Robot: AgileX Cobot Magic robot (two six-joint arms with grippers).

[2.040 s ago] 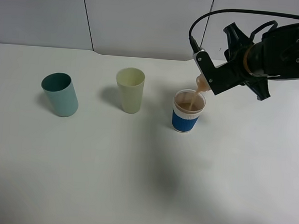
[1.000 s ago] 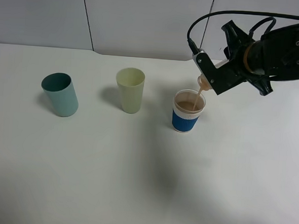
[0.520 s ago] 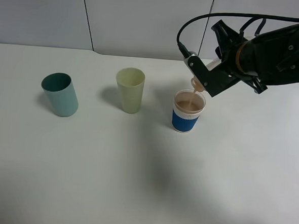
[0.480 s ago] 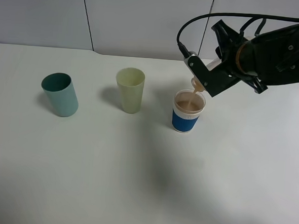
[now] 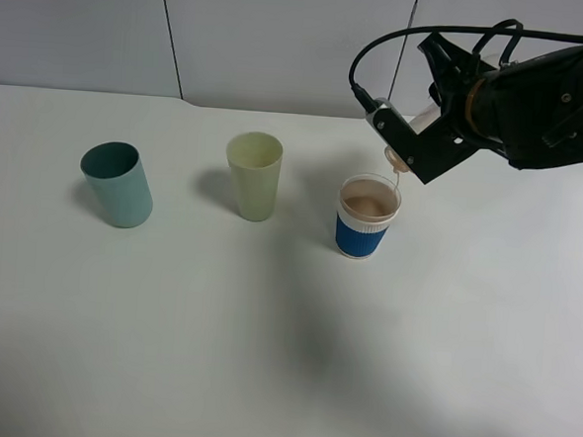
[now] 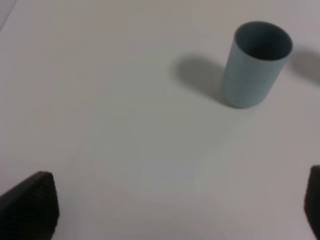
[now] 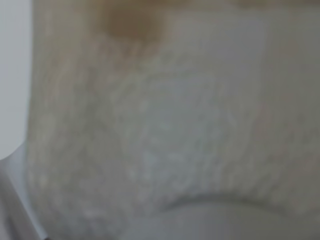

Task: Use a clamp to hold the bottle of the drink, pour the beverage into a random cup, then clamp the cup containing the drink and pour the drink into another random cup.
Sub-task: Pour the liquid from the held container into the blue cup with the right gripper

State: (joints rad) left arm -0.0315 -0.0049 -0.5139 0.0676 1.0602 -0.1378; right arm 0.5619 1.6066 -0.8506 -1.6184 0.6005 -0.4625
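Three cups stand apart on the white surface point(image 5: 263, 355). The teal cup point(image 5: 117, 184) has the left claw point(image 6: 175, 210) near it, spread wide and empty. Next come the pale yellow-green cup point(image 5: 254, 175) and the blue-sleeved cup point(image 5: 366, 223), which holds brown-pink beverage point(image 5: 368, 195). Above its rim the right claw point(image 5: 415, 139) is clamped on the tilted bottle point(image 5: 402, 163). The filled cup looks light, sloshy and crushable; grip its ribbed middle. No writing is readable.

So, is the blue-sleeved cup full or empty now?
Mostly full: the blue-sleeved cup holds light brown beverage up near its rim.
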